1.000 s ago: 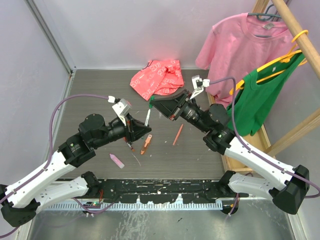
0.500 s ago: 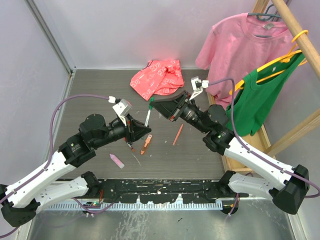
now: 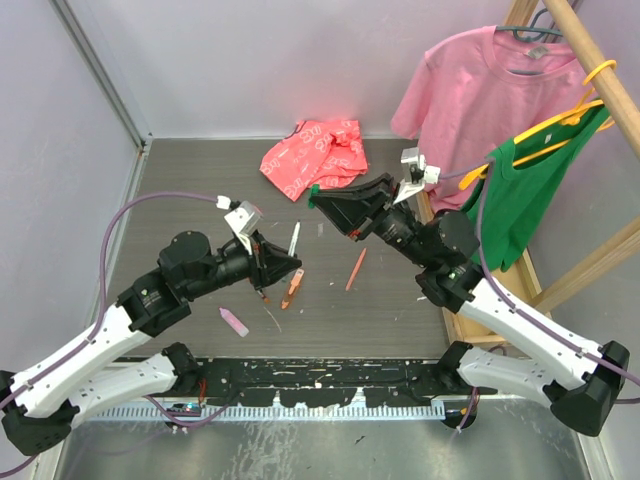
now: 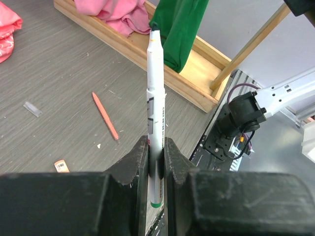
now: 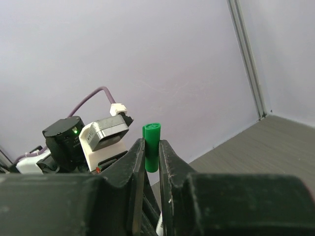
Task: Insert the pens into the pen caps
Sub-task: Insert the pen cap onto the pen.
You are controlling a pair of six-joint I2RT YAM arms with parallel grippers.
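Two arms sit at my near edge of the table, and I start with what lies closest to them. A lilac-pink pen rests on the table near the left arm. A bit farther in, a short orange pen lies just under the left gripper. To its right a salmon-orange pen lies alone on the wood; I also see it in the left wrist view, well past the fingers.

My left gripper is squeezed tight on a white marker. In the left wrist view the marker sticks out straight from between the two black fingers, and its bare green tip points away from them. From above, the marker points up toward the far side of the table.

My right gripper is held a little farther back and up off the table. It is pinched tight on a green cap. In the right wrist view the cap stands up between the fingertips, its top poking out above them. From above, the cap and the marker tip are near each other but apart.

Farther back, a red patterned cloth lies crumpled on the table. At the far right a pink shirt and a green shirt hang from a wooden rack.
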